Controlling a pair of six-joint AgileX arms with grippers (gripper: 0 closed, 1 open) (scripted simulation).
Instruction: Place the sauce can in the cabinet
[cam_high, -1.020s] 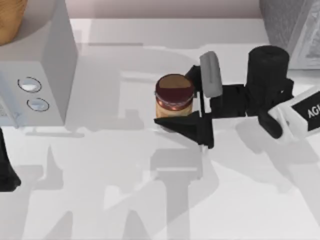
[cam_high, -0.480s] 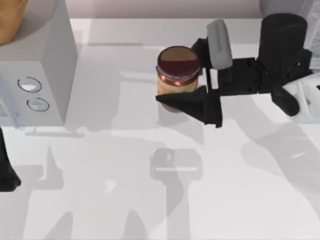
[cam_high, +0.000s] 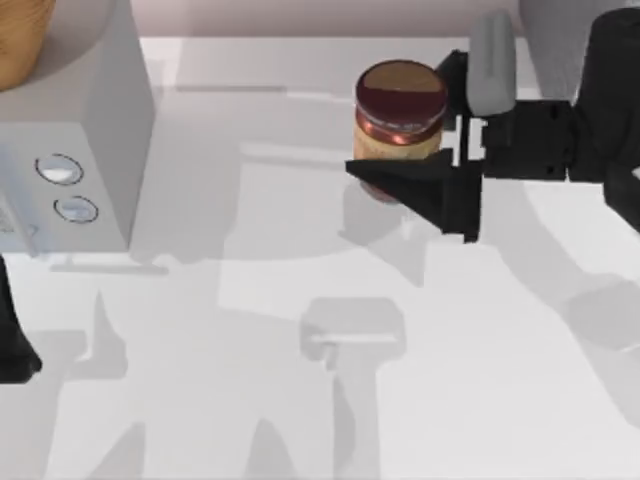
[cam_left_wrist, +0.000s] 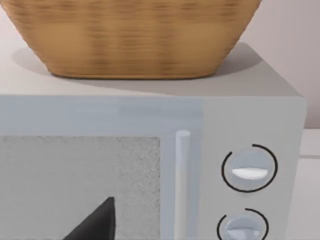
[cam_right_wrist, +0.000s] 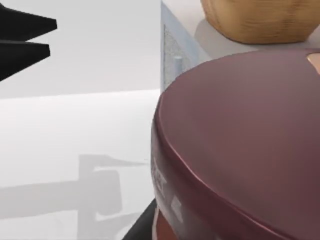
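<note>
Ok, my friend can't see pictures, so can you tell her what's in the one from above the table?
The right gripper holds the sauce can upright above the white table, near its far edge. A pale box with two round knobs stands at the left, with a woven basket on top.

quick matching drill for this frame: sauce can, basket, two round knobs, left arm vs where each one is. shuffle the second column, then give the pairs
Things:
1. sauce can
2. basket
3. two round knobs
4. left arm

Places:
A. on top of the pale box
B. parked at the table's left edge
C. between the right gripper's jaws, lifted off the table
D. on the pale box's front face

Pairs: 1-C, 2-A, 3-D, 4-B
</note>
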